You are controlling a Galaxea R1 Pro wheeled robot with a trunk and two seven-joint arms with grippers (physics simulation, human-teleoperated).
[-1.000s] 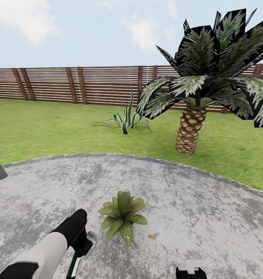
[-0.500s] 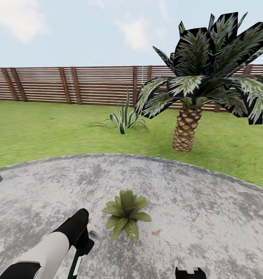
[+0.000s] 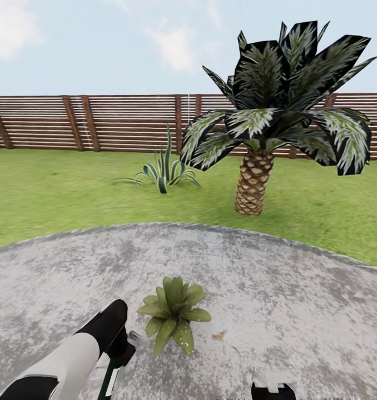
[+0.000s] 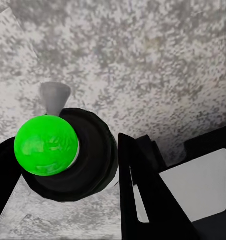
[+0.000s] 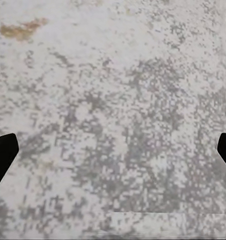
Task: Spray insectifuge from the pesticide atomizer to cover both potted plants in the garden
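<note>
One potted plant (image 3: 173, 314), a low rosette of pale-speckled green leaves, sits on the round grey stone patio (image 3: 277, 289) of the garden. Just left of it, my left gripper (image 3: 119, 353) is shut on the pesticide atomizer (image 3: 108, 380), a slim dark-green bottle with a white band. Its small grey nozzle (image 3: 134, 335) points toward the plant and stands a little short of the leaves. The left wrist view looks down on the atomizer (image 4: 43, 145), on its grey nozzle (image 4: 54, 97) and on my left gripper (image 4: 68, 170) clamped round it. My right gripper (image 3: 273, 391) hangs open over bare stone (image 5: 113, 152).
A thick-trunked palm (image 3: 252, 186) stands on the lawn beyond the patio, right of centre. A spiky striped plant (image 3: 163, 175) grows on the grass further left. A brown slatted fence (image 3: 99, 122) closes the back. Open stone lies to the plant's right.
The head view has turned to the right, so the palm and fence sit further left and a grey post at the left edge has gone. My left gripper keeps its hold.
</note>
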